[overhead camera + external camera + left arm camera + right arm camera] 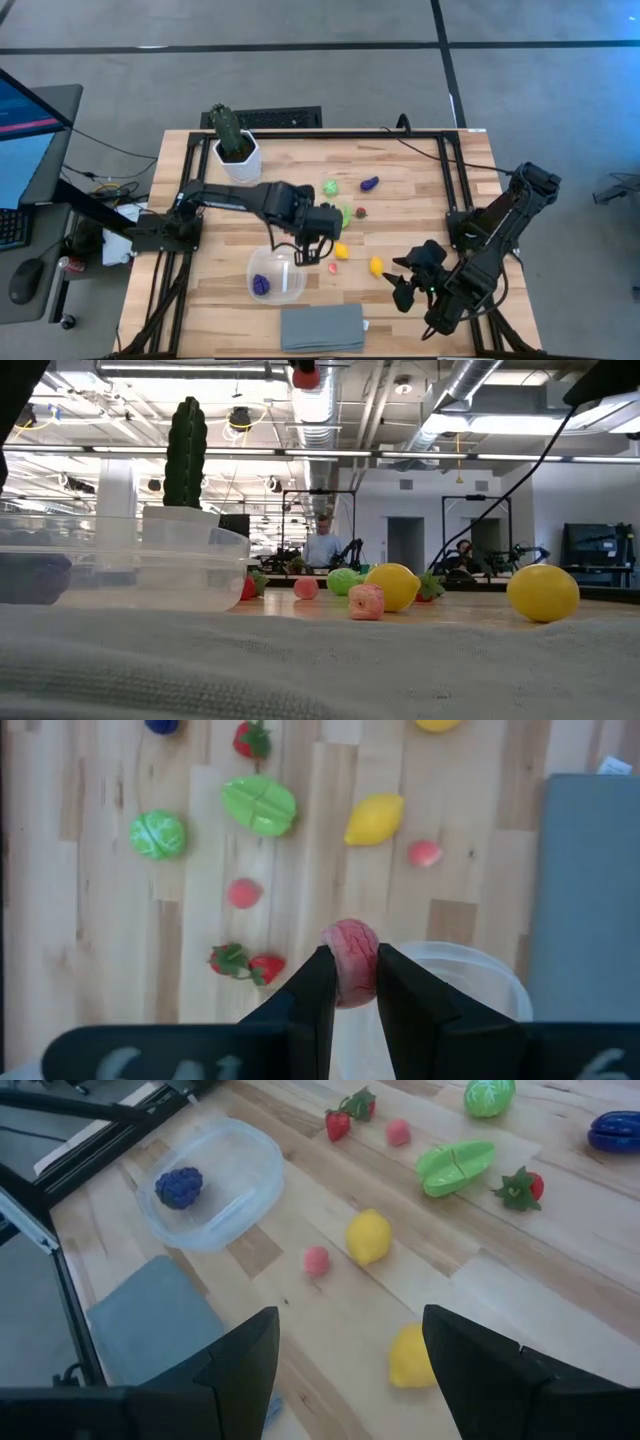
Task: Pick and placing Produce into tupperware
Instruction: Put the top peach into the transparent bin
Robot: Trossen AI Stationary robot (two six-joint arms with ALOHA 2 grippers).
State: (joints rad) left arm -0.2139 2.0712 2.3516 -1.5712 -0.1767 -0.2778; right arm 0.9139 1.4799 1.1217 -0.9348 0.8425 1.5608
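— Left gripper (350, 982): what's in it?
— Its 2 fingers are clamped on 1 pink round produce piece (350, 960), held above the table right at the rim of the tupperware (292, 290).

— Anything in the tupperware?
— 1 purple bumpy piece (179, 1186) lies inside. The container sits on the wooden table (420, 200), just beside a grey folded cloth (322, 327).

— And the loose produce?
— Just beyond the container: 1 small pink piece (316, 1260) and 1 lemon (368, 1237) close together, and another yellow piece (410, 1357) nearer the right arm. Farther off lie a green pod (455, 1164), a green cabbage-like ball (488, 1096), 3 strawberries (337, 1123) (519, 1188), another pink bit (398, 1132) and a dark blue-purple piece (614, 1131).

— Right gripper (412, 280)?
— Waiting near the table's right front, fingers spread apart, holding nothing.

— What else?
— A cactus in a white pot (236, 146) stands at the table's far left; 2 people are in the room behind.
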